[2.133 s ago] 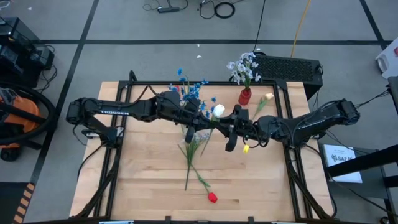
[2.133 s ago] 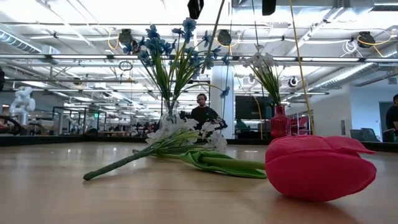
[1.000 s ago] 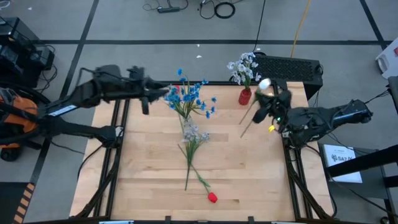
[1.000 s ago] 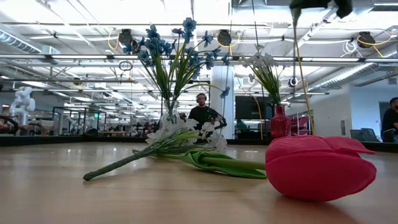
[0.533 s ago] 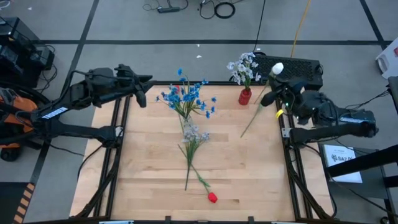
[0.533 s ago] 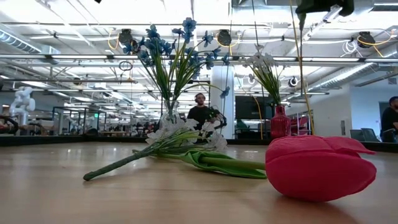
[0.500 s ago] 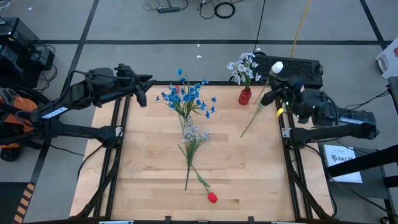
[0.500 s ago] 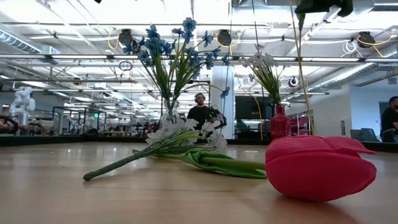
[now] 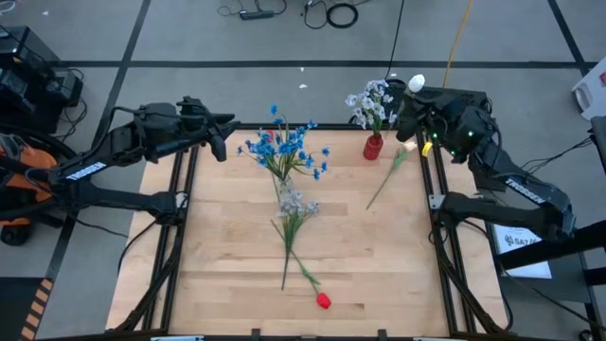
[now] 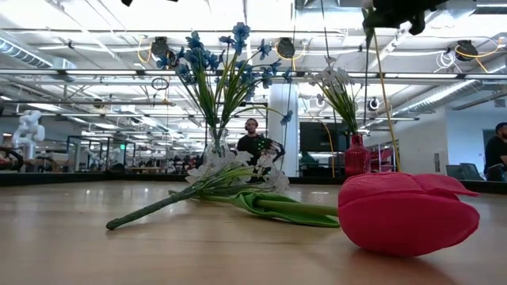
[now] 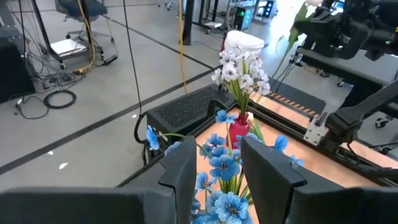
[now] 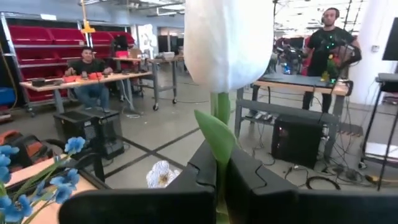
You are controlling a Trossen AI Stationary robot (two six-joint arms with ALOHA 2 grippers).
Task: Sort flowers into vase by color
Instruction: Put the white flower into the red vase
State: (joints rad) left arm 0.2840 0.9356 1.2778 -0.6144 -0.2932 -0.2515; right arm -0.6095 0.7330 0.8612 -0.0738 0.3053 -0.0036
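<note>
My right gripper [image 9: 418,121] is shut on a white tulip near the table's far right corner; its bud [image 9: 417,83] points past the far edge and its stem [image 9: 383,182] slants back over the table. Blue flowers [image 9: 284,152] stand in a clear vase [image 10: 215,150]. Pale white-lilac flowers [image 9: 371,102] stand in a red vase [image 9: 373,148]. A white-lilac spray [image 9: 292,213] and a red tulip [image 9: 323,300] lie flat on the wood. My left gripper [image 9: 220,144] hangs open at the far left edge, holding nothing. My right gripper pinches the tulip's green stem [image 12: 219,155] between its two fingers, a little below the bud [image 12: 229,43], beside a leaf [image 12: 214,134]. The fingers come roughly level from the table's right side and lie across the stem. Whether the stem's lower end [image 9: 368,206] touches the wood, I cannot tell.
A black box [image 9: 445,99] lies just beyond the far edge, beside my right gripper. The table's black frame rails [image 9: 180,208] run along its left and right sides. Bare wood [image 9: 379,275] spreads over the near right part. People show in the room beyond.
My right gripper has gone up and toward the far edge with the white tulip. The bud has swung out past the far edge and the stem's lower end has moved with it. My left gripper has drawn back toward the table's left edge, away from the blue flowers.
</note>
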